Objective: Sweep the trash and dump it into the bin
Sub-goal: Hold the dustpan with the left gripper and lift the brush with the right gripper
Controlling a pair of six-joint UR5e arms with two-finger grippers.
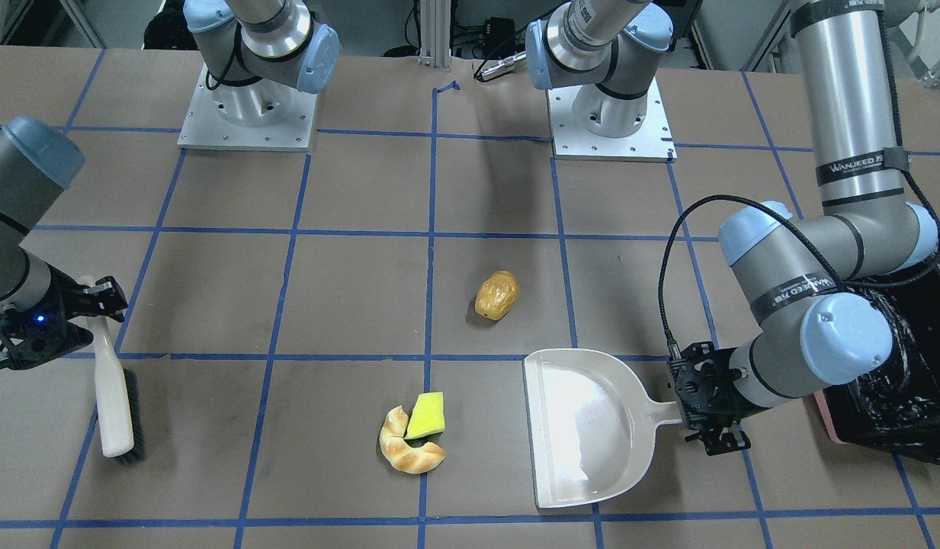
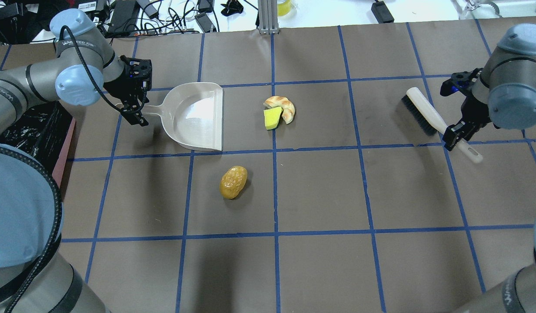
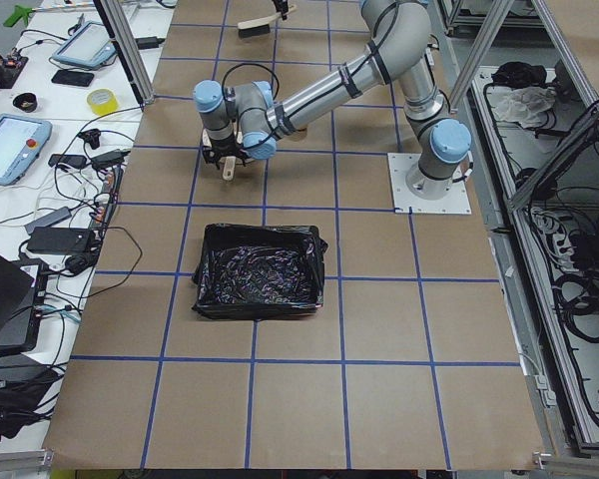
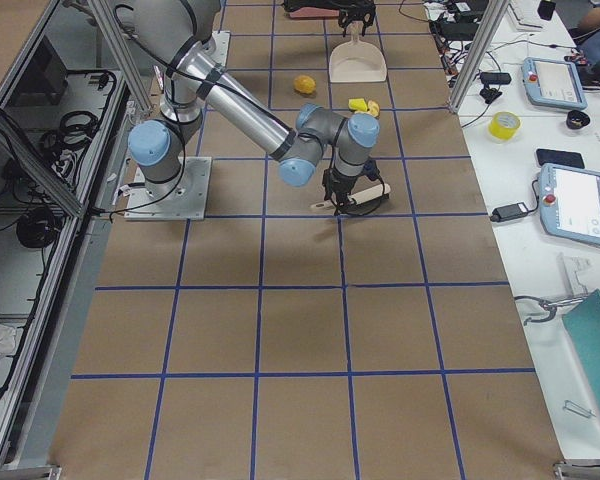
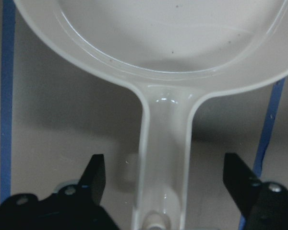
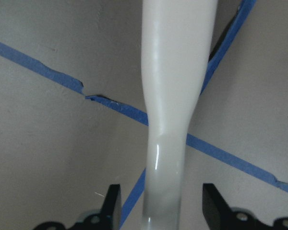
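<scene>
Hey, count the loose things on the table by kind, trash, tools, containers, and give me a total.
Trash pieces: 3 (potato lump, sponge wedge, bread piece)
Sweeping tools: 2 (dustpan, brush)
Bin: 1
Total: 6

The worktop [image 2: 320,191] is brown, crossed by a grid of blue tape. The dustpan [image 2: 198,115] is cream-white, and the brush [image 2: 424,114] matches it (its bristles are black). The potato-like lump [image 2: 233,182] is golden-brown, the sponge wedge [image 2: 272,118] yellow-green, and the bread piece [image 2: 286,107] tan with paler twists. The bin [image 2: 64,152] shows a pink wall under a glossy black bag [image 3: 258,269]. The left gripper [image 5: 164,172] and the right gripper [image 6: 159,196] are black.
</scene>
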